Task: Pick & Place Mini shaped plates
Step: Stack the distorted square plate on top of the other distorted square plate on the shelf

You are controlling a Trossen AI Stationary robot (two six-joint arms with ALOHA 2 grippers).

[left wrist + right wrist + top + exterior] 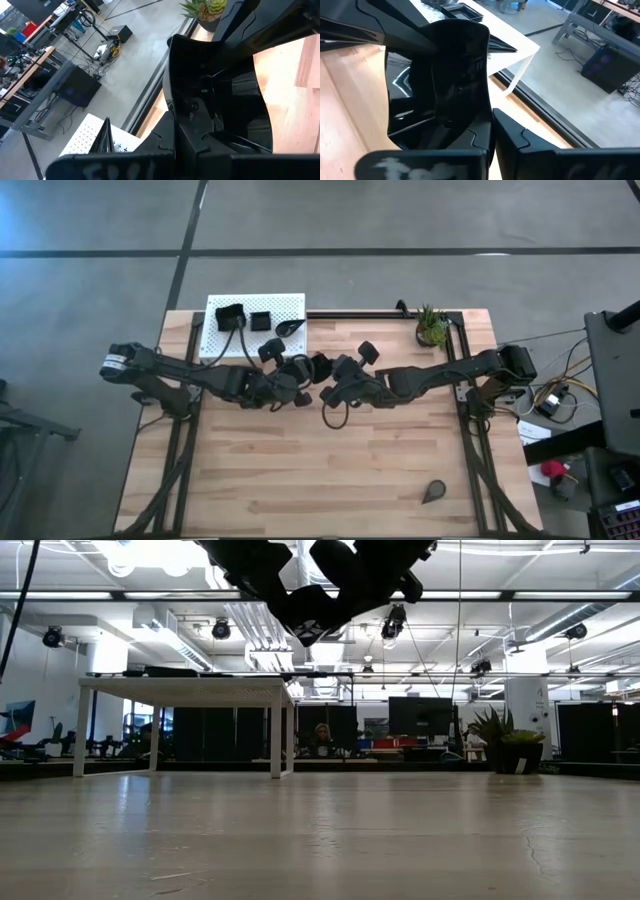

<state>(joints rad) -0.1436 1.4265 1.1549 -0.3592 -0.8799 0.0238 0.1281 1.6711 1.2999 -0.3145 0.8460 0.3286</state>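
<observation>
Both arms raised above table centre, nose to nose. Left gripper (298, 388) clenched on black plate (220, 95); right gripper (330, 390) clenched on same plate, likely for hand-over. Other plates stored on white platform (285, 305) at 11 o'clock; teardrop plate (434, 492) at 5 o'clock.

2 dark jointed arms (200, 375), black cables looping beneath.

A white perforated platform (254, 326) stands at the far left part of the wooden table (320, 470). A small green potted plant (431, 326) sits near the table's far right corner. Cables and equipment (556, 398) lie on the floor beside the table's right edge.
</observation>
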